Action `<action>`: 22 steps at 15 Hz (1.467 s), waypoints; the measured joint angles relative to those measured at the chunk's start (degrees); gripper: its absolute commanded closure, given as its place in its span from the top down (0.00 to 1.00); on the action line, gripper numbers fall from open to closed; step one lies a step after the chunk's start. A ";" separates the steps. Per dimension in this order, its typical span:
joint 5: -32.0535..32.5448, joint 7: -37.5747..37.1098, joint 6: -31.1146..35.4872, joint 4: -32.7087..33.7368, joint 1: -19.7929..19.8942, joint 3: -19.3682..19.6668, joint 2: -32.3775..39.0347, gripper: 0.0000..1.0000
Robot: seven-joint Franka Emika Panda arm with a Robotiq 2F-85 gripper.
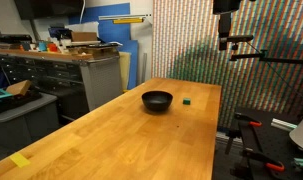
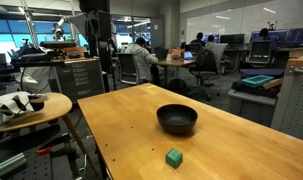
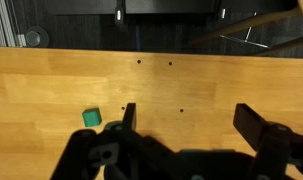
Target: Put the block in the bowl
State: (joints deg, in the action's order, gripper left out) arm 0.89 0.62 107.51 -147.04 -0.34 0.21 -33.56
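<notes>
Your gripper (image 3: 188,112) looks matte black all over in the wrist view, with no coloured markings that you can make out. Its two fingers (image 3: 129,116) are flat, squared-off bars: one shows you a thin edge, the other a broader, blocky face. Behind them the linkage is built of chunky, rounded black segments with dull grey highlights along their curves. Screws and cables cannot be told apart in that dark mass. In an exterior view the gripper (image 1: 225,40) is only a small, dark, boxy shape.
</notes>
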 measured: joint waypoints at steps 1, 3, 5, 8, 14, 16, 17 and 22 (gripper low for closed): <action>0.00 0.00 0.01 0.03 0.00 0.00 0.01 1.00; 0.00 0.00 0.01 0.10 0.00 0.00 0.00 1.00; 0.00 0.00 0.01 0.11 0.00 0.00 0.00 1.00; 0.00 0.00 0.01 0.11 0.00 0.00 0.00 1.00; 0.00 0.00 0.01 0.11 0.00 0.00 0.00 1.00; 0.00 0.00 0.01 0.11 0.00 0.00 0.00 1.00; 0.00 0.00 0.01 0.05 0.00 0.00 0.02 1.00; 0.29 1.36 0.88 -0.44 0.00 0.55 0.51 1.00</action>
State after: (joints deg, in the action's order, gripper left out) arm 1.18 1.98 108.40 -147.48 -0.33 0.76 -33.05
